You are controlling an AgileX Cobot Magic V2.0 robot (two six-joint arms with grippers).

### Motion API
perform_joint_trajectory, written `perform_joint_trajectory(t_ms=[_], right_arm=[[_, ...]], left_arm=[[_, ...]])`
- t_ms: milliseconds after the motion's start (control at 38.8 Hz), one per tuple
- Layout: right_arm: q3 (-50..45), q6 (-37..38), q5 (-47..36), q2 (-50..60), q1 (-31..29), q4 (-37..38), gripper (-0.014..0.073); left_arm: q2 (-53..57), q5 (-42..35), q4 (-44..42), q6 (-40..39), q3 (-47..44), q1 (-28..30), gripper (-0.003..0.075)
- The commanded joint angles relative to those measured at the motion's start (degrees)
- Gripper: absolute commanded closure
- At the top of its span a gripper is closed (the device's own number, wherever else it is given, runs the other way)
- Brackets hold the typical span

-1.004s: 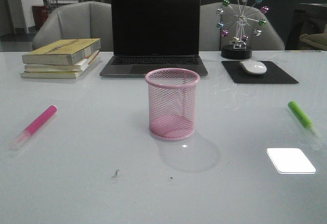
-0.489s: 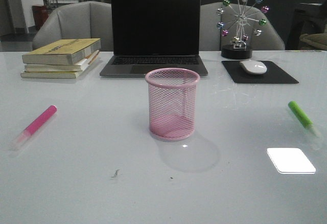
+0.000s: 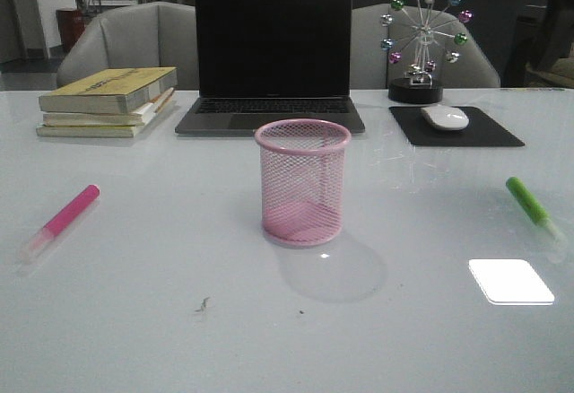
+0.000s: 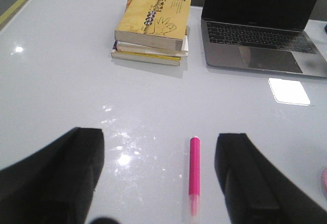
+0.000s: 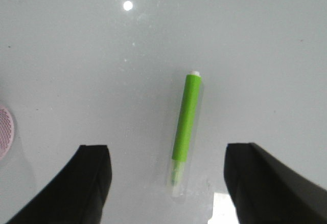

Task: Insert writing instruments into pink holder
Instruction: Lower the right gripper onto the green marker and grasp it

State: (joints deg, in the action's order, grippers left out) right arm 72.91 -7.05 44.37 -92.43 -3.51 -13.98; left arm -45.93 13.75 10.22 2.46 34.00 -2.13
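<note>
The pink holder (image 3: 302, 182), a round mesh cup, stands upright in the middle of the table with nothing in it. A pink highlighter (image 3: 63, 220) lies flat at the left and a lime green one (image 3: 529, 203) lies flat at the right. In the left wrist view my left gripper (image 4: 159, 178) hangs open above the table, and the pink highlighter (image 4: 194, 175) lies between its fingers, nearer one finger (image 4: 250, 178). My right gripper (image 5: 166, 183) is open too, with the green highlighter (image 5: 186, 127) lying below the gap. Neither gripper touches a marker. The front view shows only part of my right gripper, at the top right edge.
Behind the holder sit an open laptop (image 3: 272, 61), a stack of books (image 3: 108, 101) at the back left, and a mouse (image 3: 445, 117) on a black pad beside a ferris-wheel ornament (image 3: 421, 43). A bright light patch (image 3: 509, 282) reflects at the right front.
</note>
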Motion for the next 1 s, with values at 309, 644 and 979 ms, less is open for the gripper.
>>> perform_joint_trajectory(t_ms=[309,644,979], right_arm=[[3.62,-0.53,-1.8,-11.59,-0.2,-0.12,0.0031],[3.62,-0.53,-4.71,-16.39,-0.2,-0.12,0.0076],[3.62,-0.53,-5.98,-18.56,-0.2,-0.08,0.0076]], left_arm=[[0.2,-3.91,0.75,-0.56,2.15,0.06,0.0201],[0.2,-3.83,0.75,-0.56,2.15,0.06,0.0202],[0.2,-3.56,0.75,-0.56,2.15,0.06,0.0202]])
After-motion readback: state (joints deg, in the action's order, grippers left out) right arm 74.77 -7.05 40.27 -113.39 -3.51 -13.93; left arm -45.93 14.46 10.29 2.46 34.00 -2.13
